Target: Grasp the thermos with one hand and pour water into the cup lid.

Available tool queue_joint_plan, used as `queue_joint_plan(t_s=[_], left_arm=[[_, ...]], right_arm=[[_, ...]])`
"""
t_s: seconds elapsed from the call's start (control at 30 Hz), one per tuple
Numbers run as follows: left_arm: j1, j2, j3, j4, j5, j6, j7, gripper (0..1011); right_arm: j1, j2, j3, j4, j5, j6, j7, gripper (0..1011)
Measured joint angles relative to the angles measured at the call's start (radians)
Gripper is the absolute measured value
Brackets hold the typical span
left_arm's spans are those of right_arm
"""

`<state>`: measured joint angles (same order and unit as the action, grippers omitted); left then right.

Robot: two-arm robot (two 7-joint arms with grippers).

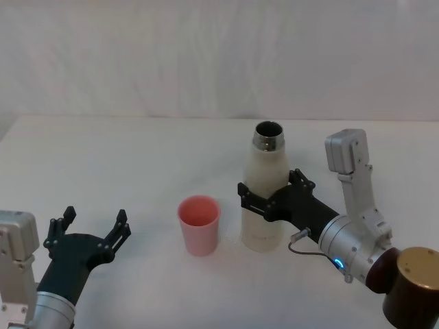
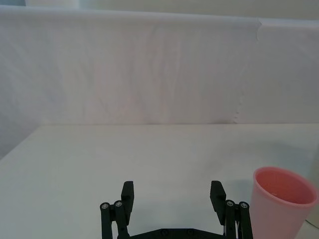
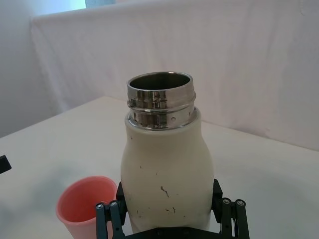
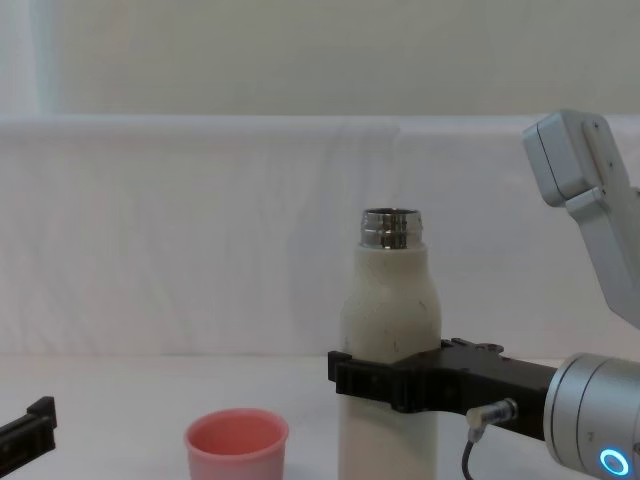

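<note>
Nearest the robot, on the side of the cup lid (image 1: 199, 224) away from the thermos (image 1: 264, 188), the left tool (image 1: 95, 231) hovers low over the white desk (image 1: 137, 157), fingers spread and holding nothing. Left wrist view: both black fingers (image 2: 127, 196) stand apart with bare desk between them; cup lid sits just off to one side, not between them.

Cup lid: salmon-pink, upright, mouth up, resting on the desk close beside the thermos, not touching it. Whether it holds liquid cannot be told.

Thermos: upright on the desk, cream-white body with dark specks, steel threaded neck uncapped and open at the top. Base appears to rest on the desk in the head view.

Right tool (image 1: 271, 195): reaches in from the side of the thermos opposite the cup lid and is open around the lower-middle of the body, one finger on each flank. Right wrist view confirms it: fingers (image 3: 113, 209) stand open on both sides of the bottle, with the cup lid just beyond.

Beyond the thermos, a white cloth backdrop (image 4: 200, 220) rises behind the desk.
</note>
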<state>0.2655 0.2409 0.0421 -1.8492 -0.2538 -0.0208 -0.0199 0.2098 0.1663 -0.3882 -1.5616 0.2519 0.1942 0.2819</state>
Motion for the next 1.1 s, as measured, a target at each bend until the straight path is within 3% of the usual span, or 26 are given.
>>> queue_joint_plan(t_s=[0.7, 1.1], left_arm=[[0.000, 0.000, 0.000, 0.000, 0.000, 0.000, 0.000, 1001], [0.000, 0.000, 0.000, 0.000, 0.000, 0.000, 0.000, 1001]], right_arm=[[-0.001, 0.000, 0.000, -0.001, -0.001, -0.002, 0.001, 1001], [-0.024, 0.034, 0.007, -0.028, 0.016, -0.014, 0.005, 1001]])
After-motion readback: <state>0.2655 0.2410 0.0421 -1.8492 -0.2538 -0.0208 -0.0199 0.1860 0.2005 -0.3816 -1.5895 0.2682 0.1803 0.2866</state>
